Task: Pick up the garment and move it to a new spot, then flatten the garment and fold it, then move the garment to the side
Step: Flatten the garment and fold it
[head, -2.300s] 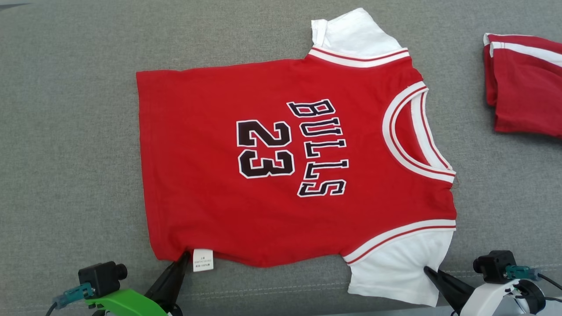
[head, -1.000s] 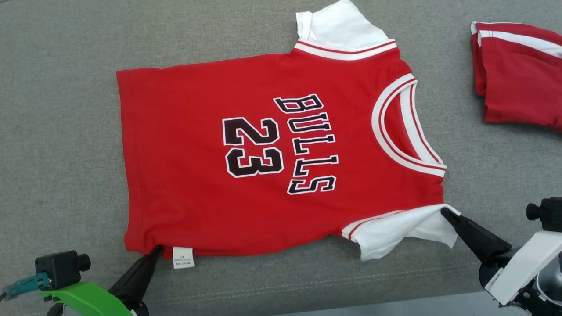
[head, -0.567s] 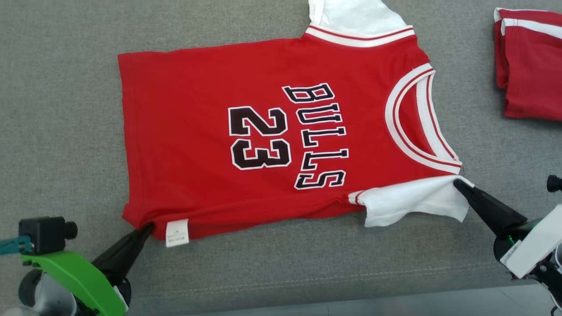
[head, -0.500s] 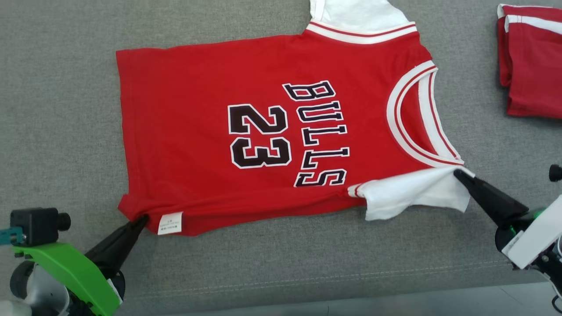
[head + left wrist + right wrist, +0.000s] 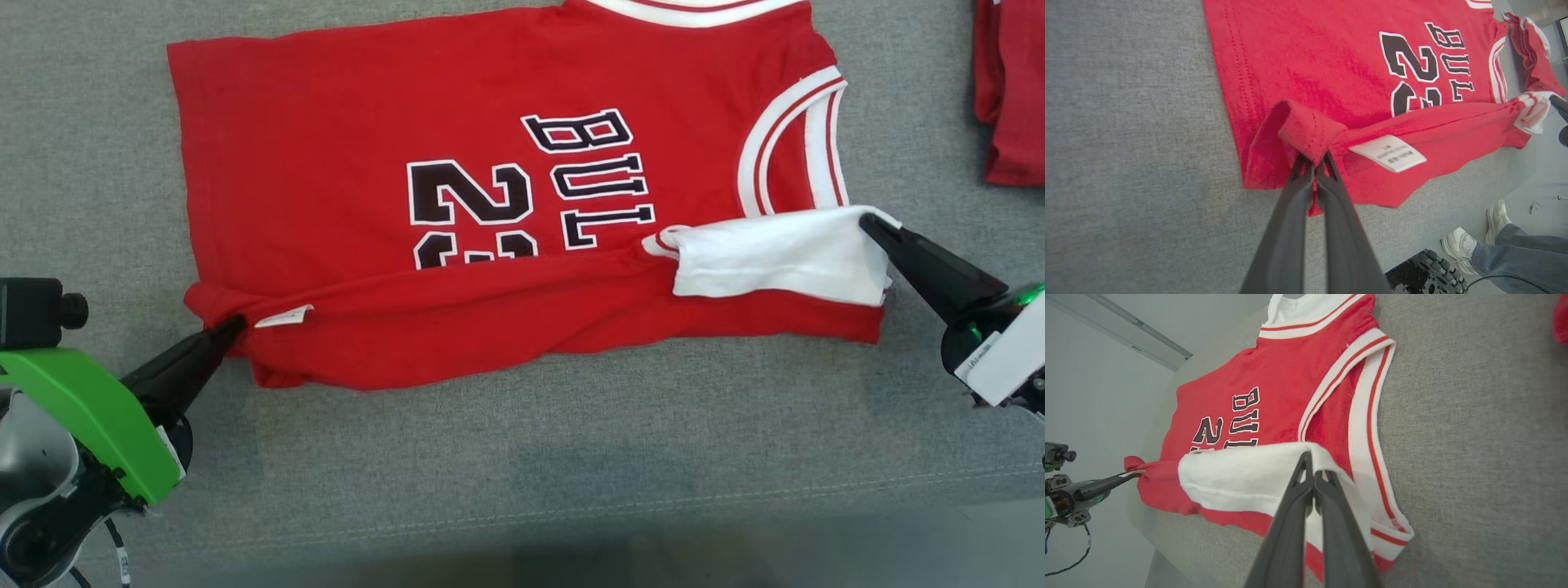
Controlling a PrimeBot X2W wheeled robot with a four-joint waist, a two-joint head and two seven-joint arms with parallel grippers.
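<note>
fold step, mid-carry. both pairs of fingers are clamped on cloth: my left fingers (image 5: 214,341) pinch the near hem corner (image 5: 1306,134) of the red garment (image 5: 343,163), just beside the care label (image 5: 1388,153). my right fingers (image 5: 906,249) pinch the outer edge of the near white sleeve (image 5: 775,257). the garment lies on the grey cushion (image 5: 522,441), print side up, its long axis running across me from the hem on my left to the neckline on my right. its near long edge is lifted off the cushion and turned over toward the far side, and the crease covers the lower half of the numerals. relation that matters: the two pinch points sit at opposite ends of that one long edge, and the unfolded body lies away from me, beyond both fingertips. judgement: this is the lengthwise fold. the next move should carry both ends forward together, a little further along the short axis, to about the middle of the body. neither arm is nearer; each owns its end. the right end sits further over than the left, so a skewed crease is the risk. a second red garment (image 5: 1008,98) lies well apart at my far right.
</note>
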